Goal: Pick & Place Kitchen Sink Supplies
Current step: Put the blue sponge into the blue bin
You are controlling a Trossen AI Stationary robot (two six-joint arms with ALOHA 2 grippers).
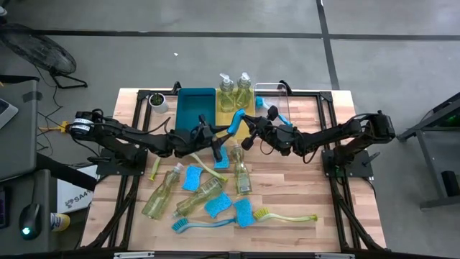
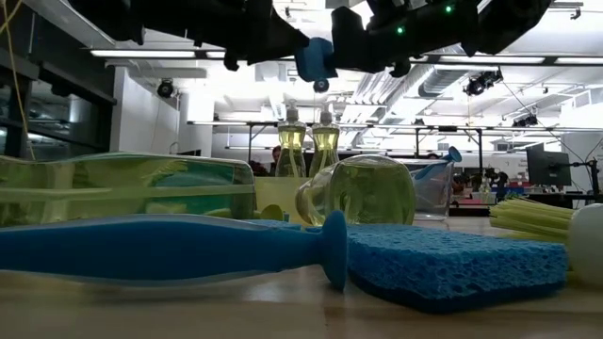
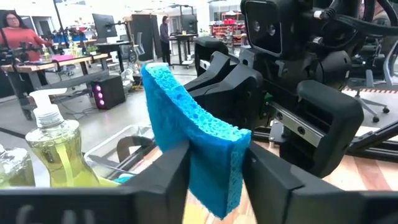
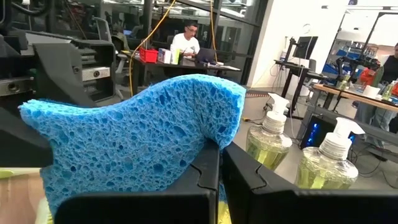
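Observation:
A bright-blue sponge (image 1: 236, 124) hangs in mid-air over the table's far middle, between my two grippers. My left gripper (image 1: 220, 137) comes from the table's left and is closing on one end (image 3: 214, 158). My right gripper (image 1: 254, 129) comes from the right and is shut on the other end (image 4: 155, 143). The low view shows the sponge (image 2: 316, 58) high above the table, between the dark hands. My left gripper is closing on the sponge's near end (image 3: 214, 180) with its two fingers (image 3: 168, 171), one on each flat face. It comes level from the table's left. The sponge is clear of the table and bows away toward the other hand. My right gripper pinches the sponge's opposite end (image 4: 211, 134) between its two fingers, which stand almost together there with the foam squeezed thin. It comes level from the table's right. The rest of the sponge spreads out past the fingers, clear of the table.
Two upright pump bottles (image 1: 235, 90) stand at the far edge between a teal bin (image 1: 195, 108) and a clear container (image 1: 272, 93). Bottles (image 1: 198, 198), sponges (image 1: 192, 178) and brushes (image 1: 284, 216) lie across the near half. A white cup (image 1: 158, 102) stands far left.

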